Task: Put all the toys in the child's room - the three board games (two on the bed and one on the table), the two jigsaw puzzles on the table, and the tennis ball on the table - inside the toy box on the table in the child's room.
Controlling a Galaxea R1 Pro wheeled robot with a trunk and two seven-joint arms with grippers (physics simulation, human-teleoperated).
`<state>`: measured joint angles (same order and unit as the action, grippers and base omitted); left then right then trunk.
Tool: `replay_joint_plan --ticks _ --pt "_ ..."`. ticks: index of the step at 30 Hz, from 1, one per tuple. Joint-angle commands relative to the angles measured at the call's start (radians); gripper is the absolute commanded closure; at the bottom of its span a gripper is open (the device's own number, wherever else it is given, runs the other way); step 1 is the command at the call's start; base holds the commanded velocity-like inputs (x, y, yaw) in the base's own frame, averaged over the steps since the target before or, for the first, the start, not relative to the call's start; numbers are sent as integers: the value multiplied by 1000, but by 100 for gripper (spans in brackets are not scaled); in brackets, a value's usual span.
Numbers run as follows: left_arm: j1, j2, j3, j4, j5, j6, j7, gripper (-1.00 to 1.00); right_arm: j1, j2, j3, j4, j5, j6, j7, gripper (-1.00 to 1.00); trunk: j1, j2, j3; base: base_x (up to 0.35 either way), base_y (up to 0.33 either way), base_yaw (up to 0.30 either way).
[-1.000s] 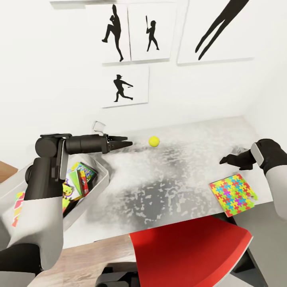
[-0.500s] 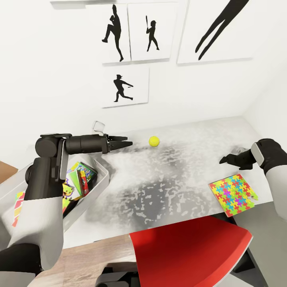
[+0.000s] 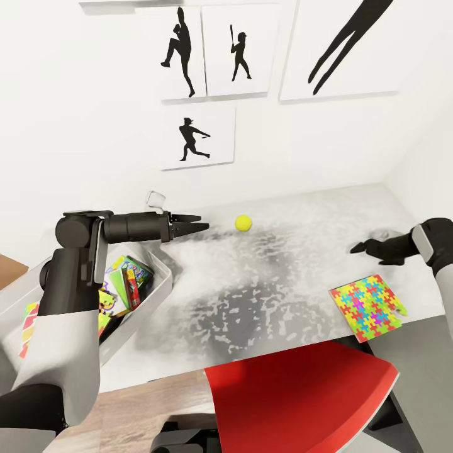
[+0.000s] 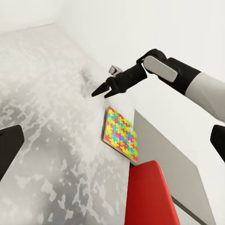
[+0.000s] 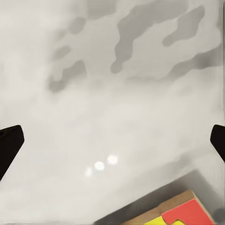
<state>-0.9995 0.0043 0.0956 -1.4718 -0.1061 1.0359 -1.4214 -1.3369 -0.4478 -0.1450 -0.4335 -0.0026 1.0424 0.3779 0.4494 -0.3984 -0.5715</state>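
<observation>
Head view: left gripper (image 3: 202, 225) reaches out level over the table (image 3: 283, 277), fingers wide open with nothing between them, tips pointing at the tennis ball (image 3: 243, 222), which sits just beyond them on the bare top. Behind and below that arm the toy box (image 3: 160, 286) holds several colourful game boxes. Right gripper (image 3: 360, 248) hangs above the table's far end; one jigsaw puzzle (image 3: 369, 306) lies flat at the table's front edge, near and on the robot's side of those fingers. A red chair (image 3: 302, 396) stands in front of the table. Left wrist view: the two dark fingertips (image 4: 9, 143) sit at opposite edges of the picture, so the spread is wide, though it looks narrower from the head camera; ahead of them lie the puzzle and the right arm. Right wrist view: fingertips (image 5: 9, 140) wide apart and empty over mottled table, a corner of the puzzle just short of them. Judgement: the puzzle by the right gripper is the step in hand. Stay wide, straddle it squarely, close gently.
</observation>
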Motion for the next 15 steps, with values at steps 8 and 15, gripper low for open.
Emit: replay_joint_plan --ticks 8,15 --pt "-2 -1 1 -1 -10 10 -10 -100 0 -49 -4 -24 -2 5 76 -100 1 -2 -1 0 0 0" --pt "-2 -1 1 -1 -9 10 -10 -100 1 -87 -3 -31 1 5 138 -100 1 -2 -1 0 0 0"
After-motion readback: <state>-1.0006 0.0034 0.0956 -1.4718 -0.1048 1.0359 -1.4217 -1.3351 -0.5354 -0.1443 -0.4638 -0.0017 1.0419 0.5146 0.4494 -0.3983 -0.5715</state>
